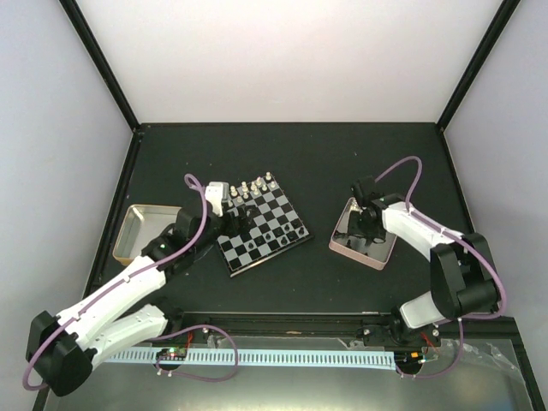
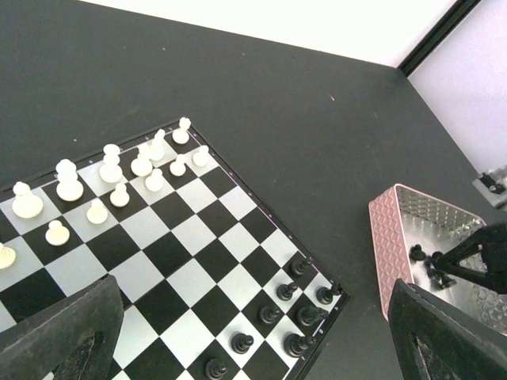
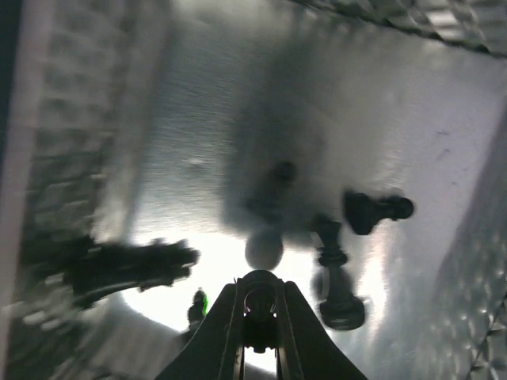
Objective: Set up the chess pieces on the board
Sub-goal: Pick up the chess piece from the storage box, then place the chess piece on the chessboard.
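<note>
The board [image 1: 257, 246] lies mid-table; it fills the lower left of the left wrist view [image 2: 182, 253]. White chess pieces [image 1: 253, 188] stand in its far rows [image 2: 111, 170]. Several black chess pieces [image 1: 287, 231] stand near its right corner [image 2: 307, 315]. My left gripper [image 1: 233, 211] hovers over the board's left part, open and empty [image 2: 252, 289]. My right gripper [image 1: 370, 229] is down inside the pink-rimmed tray [image 1: 360, 257], shut [image 3: 260, 293] on a black piece [image 3: 260, 307]. Other black pieces [image 3: 339, 277] lie loose on the tray floor [image 3: 238, 95].
A tan-rimmed metal tray [image 1: 137, 233] sits left of the board, beside my left arm. The pink tray [image 2: 388, 245] stands right of the board with a gap of dark table between. White enclosure walls border the table.
</note>
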